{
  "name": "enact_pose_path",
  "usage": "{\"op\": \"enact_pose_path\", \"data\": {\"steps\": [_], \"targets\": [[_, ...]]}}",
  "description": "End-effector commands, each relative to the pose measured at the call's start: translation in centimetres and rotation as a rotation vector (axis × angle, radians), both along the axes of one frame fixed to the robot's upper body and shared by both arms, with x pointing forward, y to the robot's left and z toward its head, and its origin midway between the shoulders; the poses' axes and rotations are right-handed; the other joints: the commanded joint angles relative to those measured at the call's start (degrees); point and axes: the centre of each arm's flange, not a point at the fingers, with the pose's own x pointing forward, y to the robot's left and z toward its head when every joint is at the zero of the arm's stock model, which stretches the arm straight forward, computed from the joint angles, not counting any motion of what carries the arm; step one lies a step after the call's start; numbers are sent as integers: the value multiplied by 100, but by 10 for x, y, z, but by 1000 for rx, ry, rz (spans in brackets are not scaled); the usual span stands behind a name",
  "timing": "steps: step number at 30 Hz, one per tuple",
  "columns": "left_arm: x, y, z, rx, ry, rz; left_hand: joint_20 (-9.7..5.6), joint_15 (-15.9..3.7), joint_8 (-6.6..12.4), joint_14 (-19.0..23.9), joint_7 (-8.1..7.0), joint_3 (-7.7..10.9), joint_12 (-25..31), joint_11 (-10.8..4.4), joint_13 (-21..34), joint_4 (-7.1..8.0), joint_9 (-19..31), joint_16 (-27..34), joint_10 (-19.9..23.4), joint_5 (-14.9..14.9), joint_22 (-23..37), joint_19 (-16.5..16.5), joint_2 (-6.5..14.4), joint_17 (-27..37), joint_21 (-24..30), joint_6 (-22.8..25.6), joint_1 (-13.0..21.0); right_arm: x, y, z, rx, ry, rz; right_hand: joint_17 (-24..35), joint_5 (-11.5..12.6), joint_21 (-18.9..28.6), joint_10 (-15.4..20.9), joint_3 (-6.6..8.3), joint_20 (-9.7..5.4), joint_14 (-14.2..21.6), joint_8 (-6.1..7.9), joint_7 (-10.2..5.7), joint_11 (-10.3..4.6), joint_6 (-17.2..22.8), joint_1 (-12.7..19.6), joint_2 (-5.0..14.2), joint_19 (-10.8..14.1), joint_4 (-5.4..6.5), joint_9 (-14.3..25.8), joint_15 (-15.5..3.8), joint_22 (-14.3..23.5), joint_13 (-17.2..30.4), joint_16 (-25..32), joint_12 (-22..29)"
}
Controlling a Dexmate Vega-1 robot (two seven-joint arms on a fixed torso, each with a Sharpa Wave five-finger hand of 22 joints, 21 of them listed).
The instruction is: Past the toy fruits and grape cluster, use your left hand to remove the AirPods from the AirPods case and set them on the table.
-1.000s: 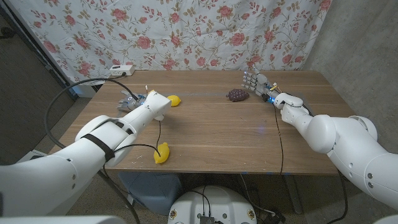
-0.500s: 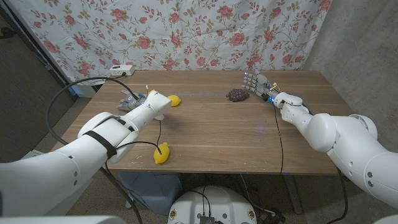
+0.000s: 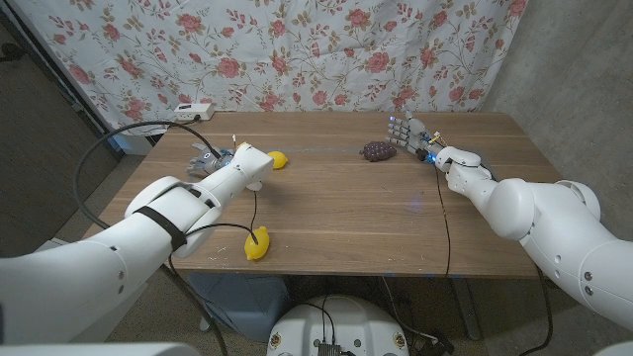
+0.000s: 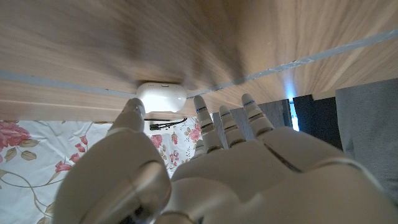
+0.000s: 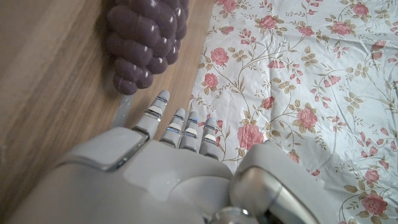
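The left hand [image 3: 210,161] reaches over the wooden table [image 3: 336,213] toward its far left part, at about ten o'clock from the table's centre, with a toy lemon [image 3: 279,159] just beside its wrist on the three o'clock side. In the left wrist view that hand [image 4: 205,168] holds nothing: its fingers [image 4: 202,118] are stretched forward and spread slightly apart, and the AirPods case [image 4: 161,97], a small white rounded box with its lid down, lies on the wood just beyond the thumb tip, close to it, though whether the two touch cannot be told. The case sits near the table's far edge, where the flowered curtain [image 3: 297,49] hangs behind. The right hand [image 3: 407,132] stands at about two o'clock from the table's centre with its fingers pointing left and its thumb up, gripping nothing. The purple toy grape cluster [image 3: 377,150] lies just beside it on its nine o'clock side; in the right wrist view the grape cluster [image 5: 144,37] lies a little ahead of the right hand's [image 5: 168,168] straight fingertips [image 5: 160,99], apart from them. A second yellow toy fruit [image 3: 257,243] lies near the table's front edge at about seven o'clock from the centre, under the left forearm's black cable [image 3: 213,232]. A white power strip [image 3: 193,110] rests beyond the far left corner.
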Motion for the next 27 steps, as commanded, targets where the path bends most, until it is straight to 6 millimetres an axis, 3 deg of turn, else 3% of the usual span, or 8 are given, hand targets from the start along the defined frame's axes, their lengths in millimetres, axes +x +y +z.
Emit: {"op": "enact_pose_path", "data": {"steps": [1, 27], "targets": [[2, -2, 2, 3, 1, 2, 16, 26, -9, -18, 6, 36, 1, 7, 20, 14, 18, -12, 7, 36, 24, 41, 37, 8, 47, 0, 7, 1, -2, -1, 4, 12, -9, 18, -18, -12, 62, 33, 41, 61, -25, -10, 5, 39, 46, -16, 12, 8, 31, -50, 10, 5, -1, -2], [12, 2, 3, 1, 11, -34, 18, 35, -6, -15, -9, 44, -13, 13, 32, 4, 19, -32, 15, 25, 25, 44, 62, 2, 46, 44, 7, 5, 2, 2, 0, 42, -30, 20, -24, -25, 70, 58, 103, 67, -36, -33, -3, 60, 36, -17, 1, 15, 32, -35, 14, 7, -19, -20]]}}
